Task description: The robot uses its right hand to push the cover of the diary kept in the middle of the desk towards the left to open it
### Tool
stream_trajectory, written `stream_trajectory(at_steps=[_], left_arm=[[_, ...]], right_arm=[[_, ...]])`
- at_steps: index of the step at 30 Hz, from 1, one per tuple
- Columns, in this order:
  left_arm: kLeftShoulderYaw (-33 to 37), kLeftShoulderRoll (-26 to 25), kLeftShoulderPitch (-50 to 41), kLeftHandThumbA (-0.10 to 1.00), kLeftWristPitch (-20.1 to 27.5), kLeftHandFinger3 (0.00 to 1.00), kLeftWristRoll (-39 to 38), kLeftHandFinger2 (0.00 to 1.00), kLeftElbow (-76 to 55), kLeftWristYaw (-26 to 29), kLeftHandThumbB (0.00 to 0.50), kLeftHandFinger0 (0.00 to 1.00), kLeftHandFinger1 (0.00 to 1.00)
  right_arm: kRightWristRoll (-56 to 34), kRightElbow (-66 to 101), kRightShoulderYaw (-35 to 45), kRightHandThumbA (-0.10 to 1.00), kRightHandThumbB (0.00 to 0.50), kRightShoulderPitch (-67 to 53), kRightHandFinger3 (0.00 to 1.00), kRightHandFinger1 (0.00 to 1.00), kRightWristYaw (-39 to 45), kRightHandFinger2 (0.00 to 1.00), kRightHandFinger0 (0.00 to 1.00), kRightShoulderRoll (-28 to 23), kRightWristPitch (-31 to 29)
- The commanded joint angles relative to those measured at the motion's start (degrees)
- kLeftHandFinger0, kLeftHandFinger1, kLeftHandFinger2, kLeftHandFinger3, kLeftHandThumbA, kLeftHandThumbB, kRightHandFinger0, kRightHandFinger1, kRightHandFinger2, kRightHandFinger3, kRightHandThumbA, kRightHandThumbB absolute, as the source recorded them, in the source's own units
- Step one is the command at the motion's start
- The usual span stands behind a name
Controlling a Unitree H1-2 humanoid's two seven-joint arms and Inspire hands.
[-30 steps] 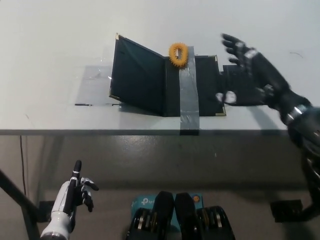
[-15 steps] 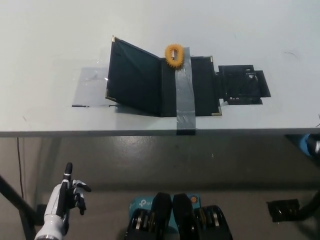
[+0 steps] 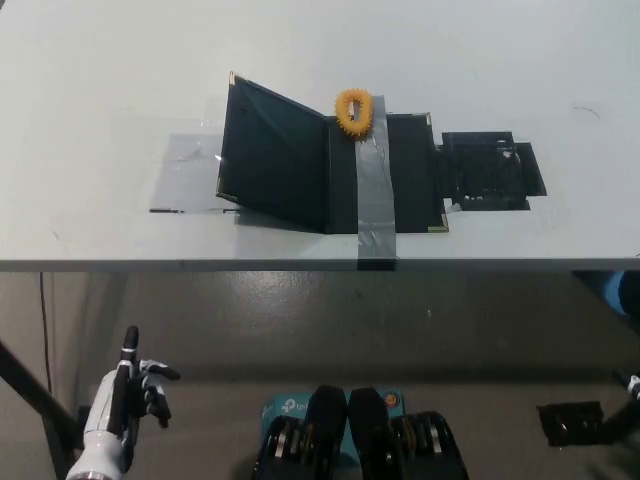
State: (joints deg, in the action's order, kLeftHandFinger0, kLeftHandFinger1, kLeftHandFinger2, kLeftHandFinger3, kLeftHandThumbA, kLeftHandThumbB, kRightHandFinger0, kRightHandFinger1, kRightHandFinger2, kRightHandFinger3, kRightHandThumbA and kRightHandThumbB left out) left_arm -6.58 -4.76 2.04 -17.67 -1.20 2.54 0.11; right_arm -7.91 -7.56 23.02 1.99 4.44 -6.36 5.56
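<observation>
The diary (image 3: 330, 165) lies in the middle of the desk (image 3: 100, 80), its cover (image 3: 272, 155) standing open on the left. I think opening is done. My right hand is out of sight. My left hand (image 3: 125, 400) hangs low, holding nothing, fingers mostly curled.

White desk (image 3: 120, 60), grey floor (image 3: 300, 330) below

Readable text: one partial mark only, white letters "tp-l…" cut off by the black shapes in front.
Carrier: teal box (image 3: 283, 408) at the bottom middle, below the desk edge.
Diary (image 3: 330, 160): no legible writing.
</observation>
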Motion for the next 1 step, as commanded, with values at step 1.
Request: stream_trajectory(at_steps=[1], left_arm=[[-1.52,0.42,-0.08,1.0,2.12,0.29,-1.3,0.11,-1.94,1.02,0.317,0.2,0.18]], right_arm=[[4.36,-6.26,1.75,0.94,0.183,0.27,0.72,0.61,-6.41,0.7,0.52,-2.26,-18.24]])
